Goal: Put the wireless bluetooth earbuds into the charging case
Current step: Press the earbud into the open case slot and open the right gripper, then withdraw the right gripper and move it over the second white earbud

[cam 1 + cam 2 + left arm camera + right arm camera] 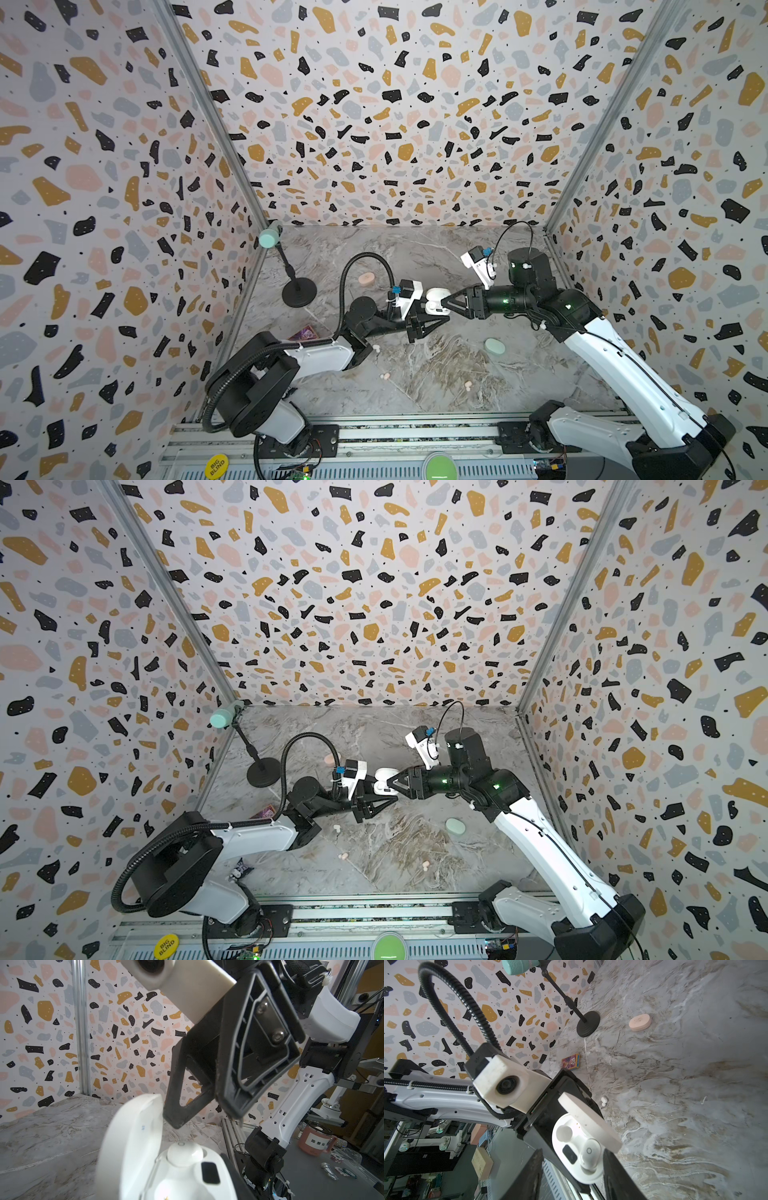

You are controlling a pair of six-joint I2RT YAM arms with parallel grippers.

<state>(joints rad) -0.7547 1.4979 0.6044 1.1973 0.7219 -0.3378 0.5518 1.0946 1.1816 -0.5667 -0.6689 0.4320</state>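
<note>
Seating stage: pinching the open charging case [559, 1142] aloft in jaws of left gripper [436, 316]; jaws of right gripper [205, 1120] spread, empty, around 1 white earbud [588, 1152] lying inside. Next, probably: retreating without nudging it

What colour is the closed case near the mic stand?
The case is pale pink; right wrist view shows it best.

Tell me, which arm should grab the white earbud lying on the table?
Right. The right gripper is open and empty; the left gripper is shut on the open white case, so it likely can't fetch the white earbud.
</note>
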